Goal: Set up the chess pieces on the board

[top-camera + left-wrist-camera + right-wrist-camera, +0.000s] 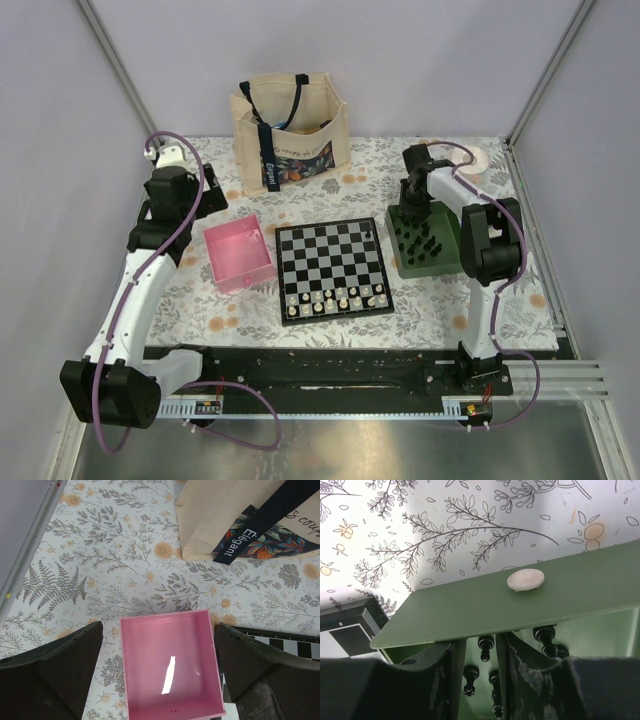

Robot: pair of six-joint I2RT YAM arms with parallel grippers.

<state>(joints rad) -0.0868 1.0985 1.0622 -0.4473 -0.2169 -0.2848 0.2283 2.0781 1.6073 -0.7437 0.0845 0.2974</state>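
From above, the left hand (185, 200) hangs over the flowered table (420, 300), with a pink tray (240, 256) just in front of it and a cloth bag (290, 130) further off to its right. The right hand (413, 212) is lowered into a green tray (395, 252) that holds the black chess pieces (428, 240). The board (332, 268) lies to the left of this hand, between the two trays. One black piece (374, 231) stands at the board's far right corner, and white pieces (335, 298) fill its near rows. The left wrist view shows the left hand (159, 630) spread wide and holding nothing, its fingers (65, 660) on either side of the pink tray (165, 616); the board (295, 642) edges in past the right finger. The right wrist view shows the right hand (481, 642) with a narrow gap between its fingers (445, 665), right at the green tray (485, 607) rim. One black piece (486, 647) shows in that gap with green visible on both sides of it, and more pieces lie below it.
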